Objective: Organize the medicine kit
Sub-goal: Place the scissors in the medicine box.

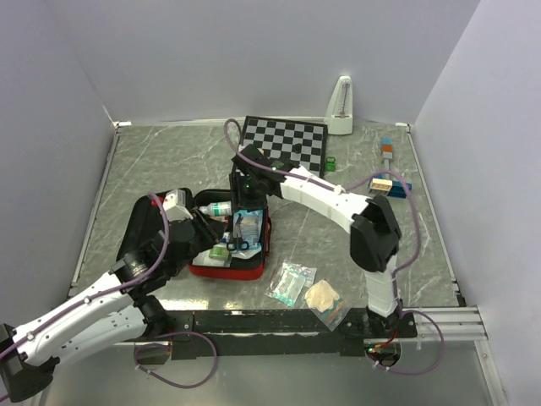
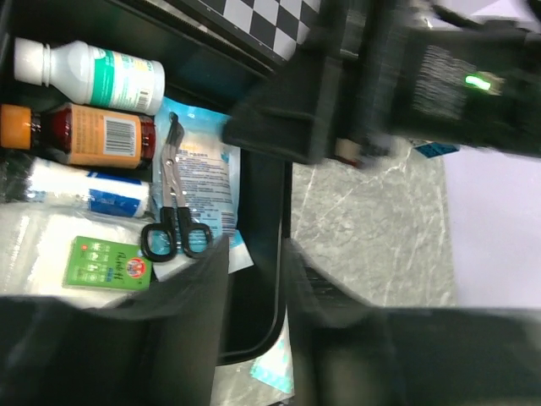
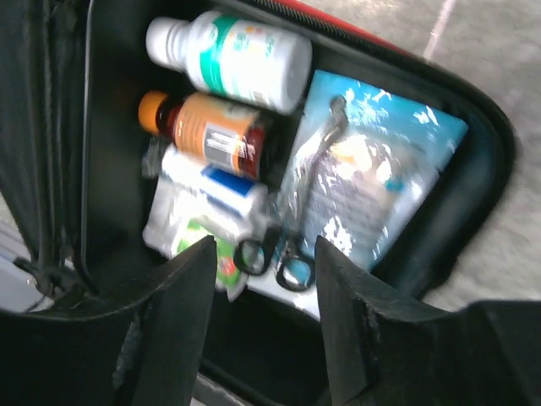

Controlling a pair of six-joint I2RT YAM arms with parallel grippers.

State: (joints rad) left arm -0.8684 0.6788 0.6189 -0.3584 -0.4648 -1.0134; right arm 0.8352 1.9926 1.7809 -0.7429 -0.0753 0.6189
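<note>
The medicine kit, a red zip case with black lining, lies open mid-table. Inside lie a white bottle, a brown bottle, a bandage roll, a green packet, black-handled scissors and a blue packet. My right gripper hovers open over the scissors with nothing between its fingers. My left gripper is above the kit's left side, fingers a little apart with the rim showing in the gap.
A chessboard and a white metronome stand at the back. Small boxes lie at the right. A clear sachet and a beige pack rest in front of the kit. The right arm crosses above the kit.
</note>
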